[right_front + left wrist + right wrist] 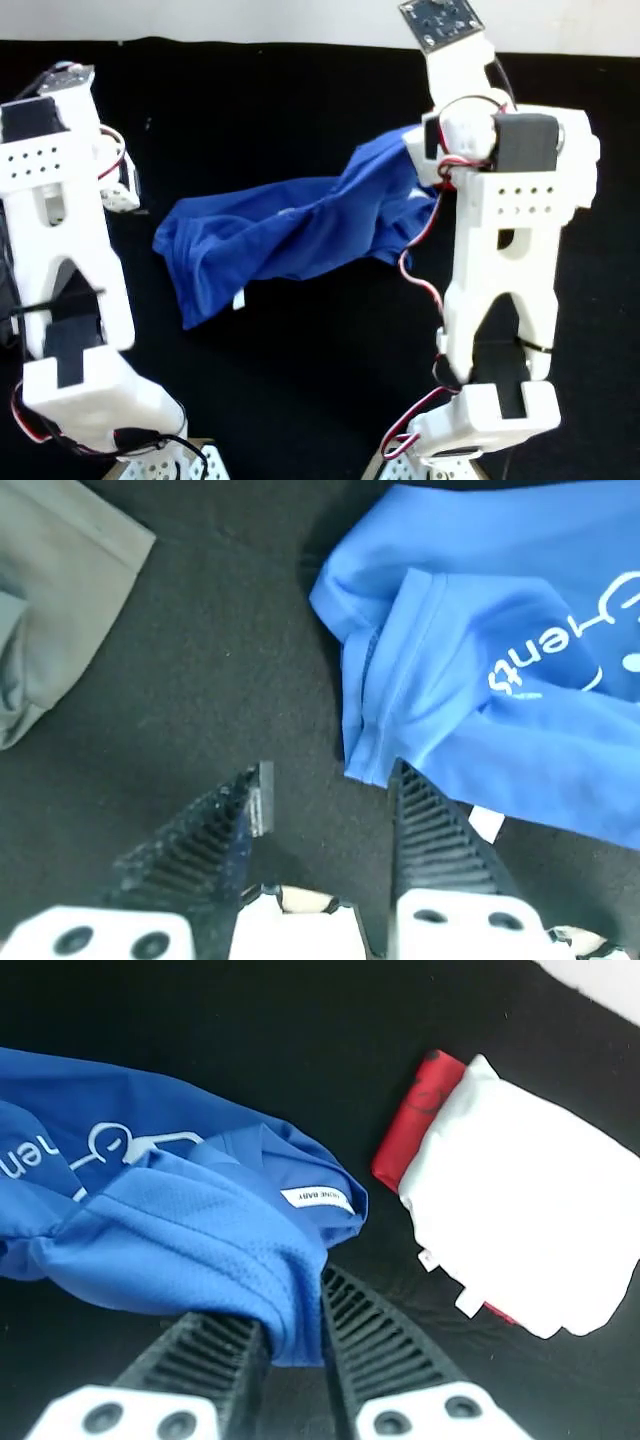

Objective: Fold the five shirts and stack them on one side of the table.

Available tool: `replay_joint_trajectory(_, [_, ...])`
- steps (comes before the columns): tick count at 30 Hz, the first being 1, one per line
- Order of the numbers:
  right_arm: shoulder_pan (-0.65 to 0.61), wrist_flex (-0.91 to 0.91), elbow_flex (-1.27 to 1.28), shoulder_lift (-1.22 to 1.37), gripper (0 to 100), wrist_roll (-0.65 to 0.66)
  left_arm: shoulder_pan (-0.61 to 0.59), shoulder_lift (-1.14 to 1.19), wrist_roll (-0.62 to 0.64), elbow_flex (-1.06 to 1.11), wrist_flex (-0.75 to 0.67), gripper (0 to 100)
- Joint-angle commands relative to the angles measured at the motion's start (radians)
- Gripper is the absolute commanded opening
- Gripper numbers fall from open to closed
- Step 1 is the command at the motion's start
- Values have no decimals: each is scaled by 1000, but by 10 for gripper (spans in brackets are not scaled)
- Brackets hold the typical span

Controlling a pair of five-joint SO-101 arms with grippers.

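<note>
A crumpled blue shirt lies across the middle of the black table. Its right end rises off the surface toward the right arm. In the right wrist view my right gripper is shut on a bunched fold of the blue shirt, near its neck label. My left gripper is open well above the table, beside the hemmed edge of the blue shirt, with nothing between its fingers.
A folded white shirt lies on a red one, a short way from the right gripper. A grey shirt lies beyond the left gripper. Bare black cloth lies between the two arm bases.
</note>
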Motion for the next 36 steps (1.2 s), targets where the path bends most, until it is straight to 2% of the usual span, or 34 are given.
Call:
replay_joint_trajectory(1, [65, -24, 48, -61, 5, 26, 64, -85, -20, 58, 15, 191])
replay_joint_trajectory(6, [111, -173, 282, -127, 5, 38, 243, -122, -153, 343, -2, 166])
replay_joint_trajectory(8, [111, -257, 404, -170, 5, 37, 288, -127, -170, 447, -84, 155])
replay_joint_trajectory(11, [111, -395, 601, -245, 5, 34, 297, -127, -167, 579, -227, 155])
replay_joint_trajectory(17, [111, -598, 921, -358, 5, 38, 292, -120, -167, 723, -362, 168])
replay_joint_trajectory(26, [110, -633, 1000, -386, 5, 38, 280, -119, -167, 915, -578, 185])
replay_joint_trajectory(31, [111, -633, 1001, -390, 5, 38, 268, -131, -167, 943, -571, 184])
replay_joint_trajectory(36, [113, -628, 1001, -390, 5, 38, 231, -173, -170, 880, -450, 175])
